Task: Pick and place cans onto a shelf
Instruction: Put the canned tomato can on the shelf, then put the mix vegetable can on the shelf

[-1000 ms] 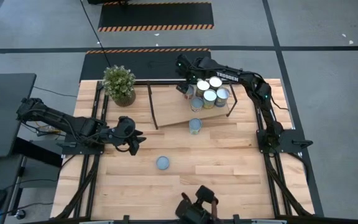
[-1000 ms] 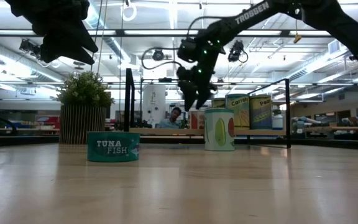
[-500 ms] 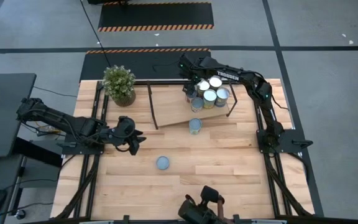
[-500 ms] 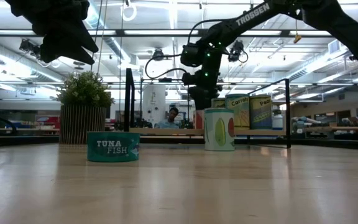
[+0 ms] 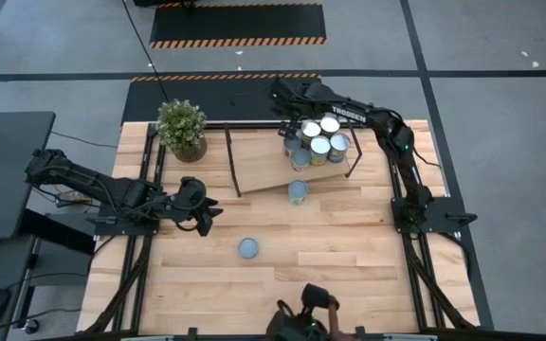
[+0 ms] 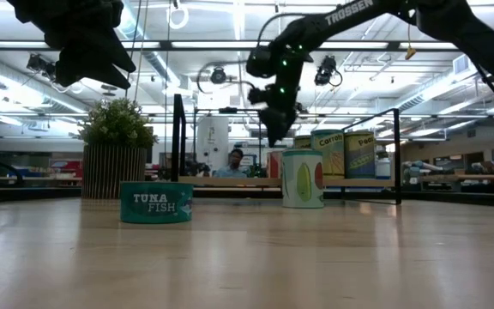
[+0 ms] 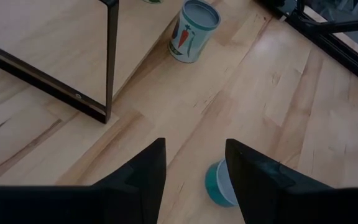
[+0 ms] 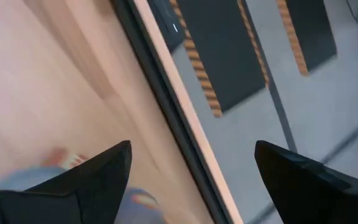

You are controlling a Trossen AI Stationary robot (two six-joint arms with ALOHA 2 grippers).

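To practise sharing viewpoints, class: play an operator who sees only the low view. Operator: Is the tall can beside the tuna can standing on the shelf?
Observer: No. The tall can stands on the tabletop, just in front of the shelf.
Operator: And the tuna can?
Observer: The tuna can sits farther out on the tabletop, well apart from the shelf.
Operator: Are the left jaws open?
Observer: Yes, the left jaws are open and empty in the left wrist view.
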